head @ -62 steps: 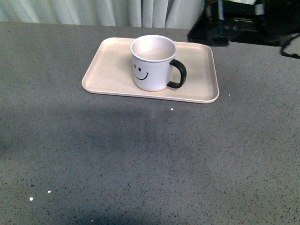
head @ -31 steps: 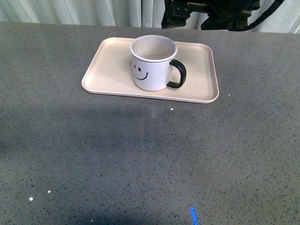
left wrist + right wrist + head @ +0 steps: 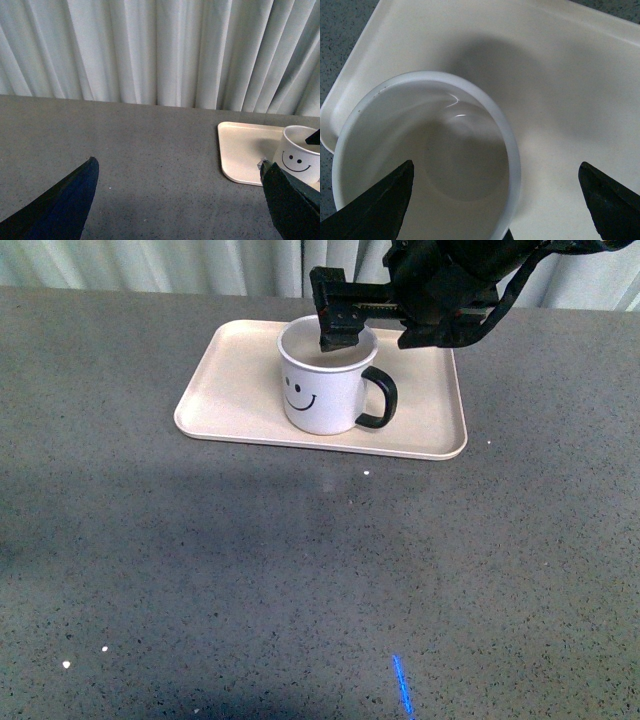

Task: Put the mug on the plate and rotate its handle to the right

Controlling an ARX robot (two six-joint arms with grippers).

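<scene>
The white mug point(image 3: 318, 390) with a smiley face stands upright on the beige plate point(image 3: 240, 380). Its black handle point(image 3: 380, 398) points right. My right gripper point(image 3: 370, 335) is open and hovers just above the mug's right rim, one finger point(image 3: 333, 332) over the mug's inside. In the right wrist view the gripper point(image 3: 495, 200) straddles the rim of the mug point(image 3: 512, 150), with the plate point(image 3: 560, 75) beneath. My left gripper point(image 3: 182, 200) is open and empty over the bare table, well left of the plate point(image 3: 245, 150) and the mug point(image 3: 300, 160).
The grey speckled table point(image 3: 300, 570) stretches in front of the plate. A white curtain point(image 3: 160, 50) hangs behind the table's far edge. The right arm's black body point(image 3: 450, 280) hangs over the plate's back right part.
The right arm has come from the back right, leftward and down, and now hovers over the mug. The mug and plate have not moved.
</scene>
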